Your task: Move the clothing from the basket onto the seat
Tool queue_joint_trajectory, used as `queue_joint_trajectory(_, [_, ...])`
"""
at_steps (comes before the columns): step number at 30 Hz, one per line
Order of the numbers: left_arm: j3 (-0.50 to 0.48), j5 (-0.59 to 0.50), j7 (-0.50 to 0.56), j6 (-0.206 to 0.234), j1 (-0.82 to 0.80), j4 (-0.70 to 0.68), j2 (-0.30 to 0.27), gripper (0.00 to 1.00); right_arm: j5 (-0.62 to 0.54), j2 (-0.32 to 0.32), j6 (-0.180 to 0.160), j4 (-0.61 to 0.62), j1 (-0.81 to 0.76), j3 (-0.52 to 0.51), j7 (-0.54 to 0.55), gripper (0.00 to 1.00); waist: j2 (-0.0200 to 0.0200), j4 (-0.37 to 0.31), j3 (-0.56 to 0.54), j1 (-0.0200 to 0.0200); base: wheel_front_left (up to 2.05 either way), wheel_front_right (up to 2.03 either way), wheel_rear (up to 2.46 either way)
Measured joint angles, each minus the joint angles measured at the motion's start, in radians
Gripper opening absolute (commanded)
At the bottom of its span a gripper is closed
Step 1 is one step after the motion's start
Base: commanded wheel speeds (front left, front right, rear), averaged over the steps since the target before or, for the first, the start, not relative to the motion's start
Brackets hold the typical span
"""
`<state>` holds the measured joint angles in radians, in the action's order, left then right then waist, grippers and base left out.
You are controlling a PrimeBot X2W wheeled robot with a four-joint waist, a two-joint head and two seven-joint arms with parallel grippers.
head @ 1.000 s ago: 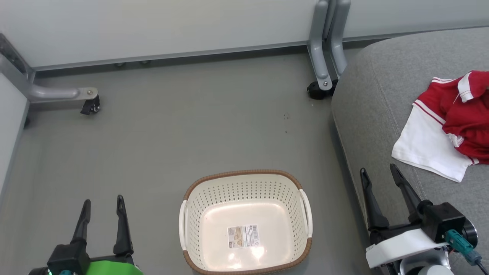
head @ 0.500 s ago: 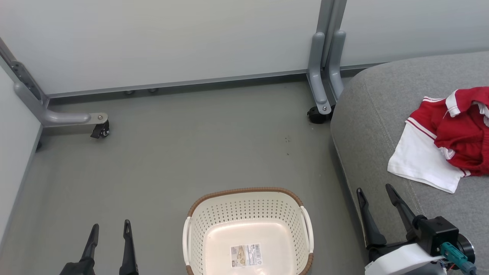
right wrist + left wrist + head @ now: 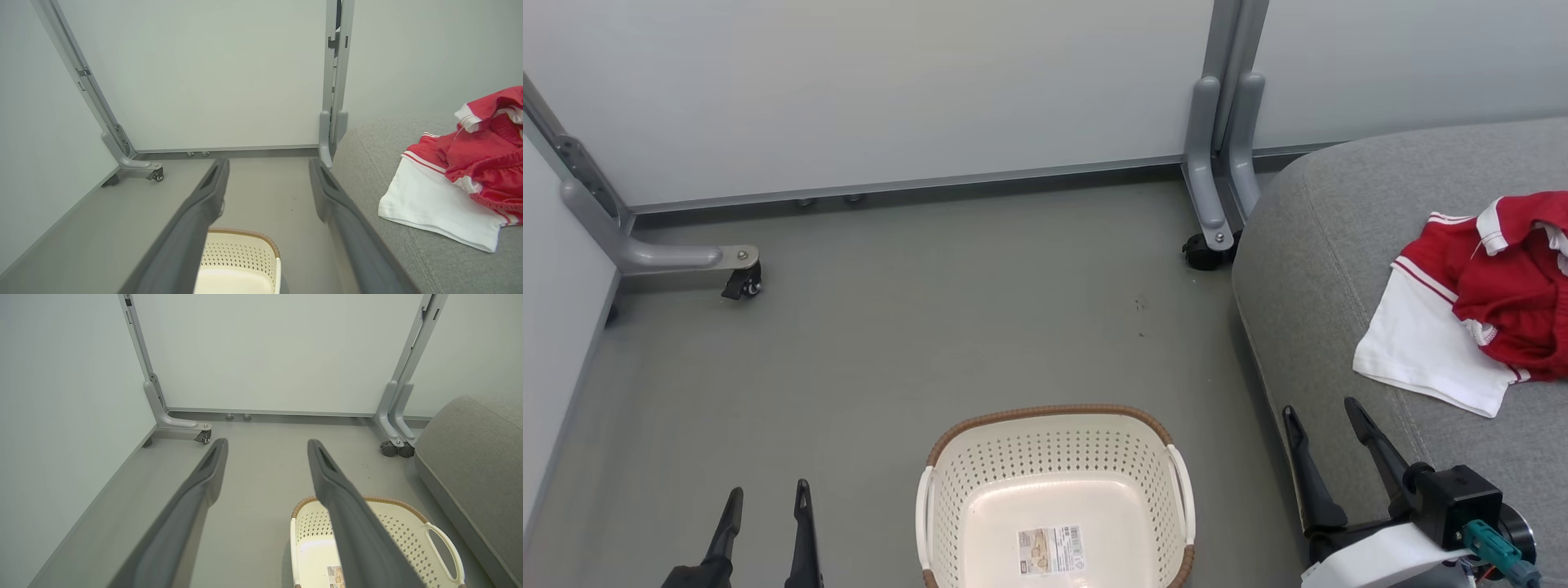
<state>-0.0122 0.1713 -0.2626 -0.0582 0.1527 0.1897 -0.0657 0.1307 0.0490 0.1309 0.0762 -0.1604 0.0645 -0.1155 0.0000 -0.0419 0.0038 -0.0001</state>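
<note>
Red, white-panelled clothing (image 3: 1507, 306) crumpled on grey seat (image 3: 1319, 269); perhaps two garments.

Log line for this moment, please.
clothing: on seat | basket: empty, on floor | left hand: open, empty | right hand: open, empty | task: looks done

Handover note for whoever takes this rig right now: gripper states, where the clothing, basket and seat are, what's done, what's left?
Left gripper: open, empty, over the floor left of the basket.
Right gripper: open, empty, by the seat's edge.
Clothing: red-and-white heap lying on the seat, clear of both grippers.
Basket: on the floor, empty but for its sticker.
Done: clothing is out of the basket, on the seat.
Left: nothing visible to move.
</note>
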Motion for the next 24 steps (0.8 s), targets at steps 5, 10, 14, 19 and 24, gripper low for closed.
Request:
queue_joint_trajectory(5, [-0.007, -0.005, 0.0, -0.005, 0.0, 0.005, 0.005, 1.0, 0.005, 0.0, 0.0, 0.003, 0.0, 0.001, 0.001, 1.0, 0.0, 0.001, 0.0, 0.0, 0.0, 0.0, 0.0])
queue_joint_trajectory(10, [-0.014, -0.008, 0.0, -0.01, 0.0, 0.007, 0.008, 1.0, 0.007, 0.0, 0.0, 0.004, -0.002, -0.002, 0.001, 1.0, 0.0, 0.005, 0.0, 0.0, 0.0, 0.0, 0.0])
queue_joint_trajectory(14, [-0.013, -0.006, 0.006, -0.012, 0.0, 0.031, 0.013, 0.0, 0.007, -0.002, 0.0, -0.02, -0.004, 0.0, 0.001, 0.0, 0.0, 0.006, 0.0, 0.0, 0.0, 0.0, 0.0])
queue_joint_trajectory(19, [-0.021, 0.071, 0.034, -0.012, -0.002, 0.047, 0.015, 0.0, 0.092, -0.001, 0.0, -0.033, -0.004, 0.001, 0.002, 0.0, 0.0, 0.008, 0.0, 0.0, 0.0, 0.0, 0.0])
queue_joint_trajectory(24, [-0.025, 0.166, 0.058, -0.015, -0.012, 0.047, 0.015, 0.0, 0.202, 0.006, 0.0, -0.057, 0.004, -0.003, 0.013, 0.0, 0.0, 0.009, 0.0, 0.0, 0.0, 0.0, 0.0])
